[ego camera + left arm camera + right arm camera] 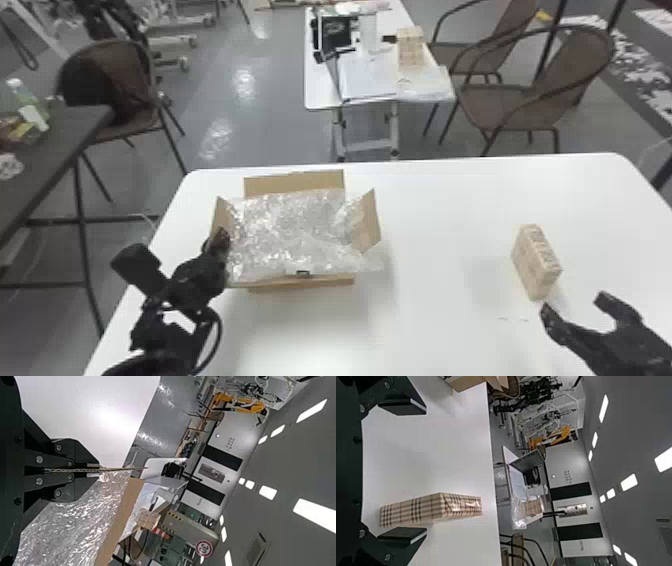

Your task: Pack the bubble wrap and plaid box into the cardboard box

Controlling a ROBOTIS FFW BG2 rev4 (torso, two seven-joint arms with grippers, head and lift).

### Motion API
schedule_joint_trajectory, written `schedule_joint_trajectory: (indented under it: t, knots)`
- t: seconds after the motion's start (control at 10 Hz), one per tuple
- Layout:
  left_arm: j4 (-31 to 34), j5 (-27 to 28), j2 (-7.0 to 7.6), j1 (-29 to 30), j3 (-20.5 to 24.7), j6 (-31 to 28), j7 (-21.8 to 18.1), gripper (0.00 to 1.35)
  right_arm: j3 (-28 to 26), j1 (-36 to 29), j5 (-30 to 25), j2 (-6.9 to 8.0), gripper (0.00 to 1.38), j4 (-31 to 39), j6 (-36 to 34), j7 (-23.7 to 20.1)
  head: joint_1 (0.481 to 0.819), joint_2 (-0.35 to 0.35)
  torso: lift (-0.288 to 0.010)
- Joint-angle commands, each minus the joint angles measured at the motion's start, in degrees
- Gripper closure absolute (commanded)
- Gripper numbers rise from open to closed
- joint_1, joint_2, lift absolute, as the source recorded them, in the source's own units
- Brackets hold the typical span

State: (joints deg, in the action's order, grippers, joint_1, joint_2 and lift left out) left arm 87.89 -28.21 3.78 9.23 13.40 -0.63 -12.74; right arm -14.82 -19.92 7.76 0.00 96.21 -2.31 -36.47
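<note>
At the left side of the cardboard box (300, 287), my left gripper (219, 239) holds its left flap. In the left wrist view, the left gripper (99, 470) is shut on that thin flap, seen edge-on. Bubble wrap (290, 230) fills the box opening, and its front part lies over the front edge. The plaid box (537, 262) stands on the table, to the right of the cardboard box. My right gripper (575, 304) is nearer the robot than the plaid box, just to its right, open. Seen from the right wrist, the plaid box (431, 508) lies beyond the right gripper (426, 471).
The white table (440, 210) carries both boxes, with free room between them. A dark table (55, 145) with bottles stands at the far left. Behind are a second white table (320, 95) holding several items and brown chairs (525, 105).
</note>
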Motion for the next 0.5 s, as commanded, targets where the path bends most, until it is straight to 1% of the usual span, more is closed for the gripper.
schedule_joint_trajectory:
  t: [0.0,0.2,0.3,0.4]
  knots:
    - [0.0,0.0,0.00,0.0,0.0,0.1,0.0,1.21,-2.6,-0.2,-1.0,0.05,0.22,-0.2,0.1,0.1,0.695,0.117,-0.044]
    - [0.0,0.0,-0.17,-0.1,0.1,0.1,0.0,1.21,-6.4,1.1,-3.0,0.05,0.21,-1.0,0.0,0.3,0.695,0.077,-0.044]
    - [0.0,0.0,-0.17,-0.1,0.0,0.1,0.0,1.21,-7.2,2.2,-4.6,0.05,0.21,-1.0,-1.0,0.3,0.695,0.066,-0.044]
    - [0.0,-0.1,-0.17,-0.1,0.0,0.1,0.0,1.21,-7.2,3.1,-5.8,0.05,0.21,-1.5,-1.7,1.8,0.695,0.042,-0.044]
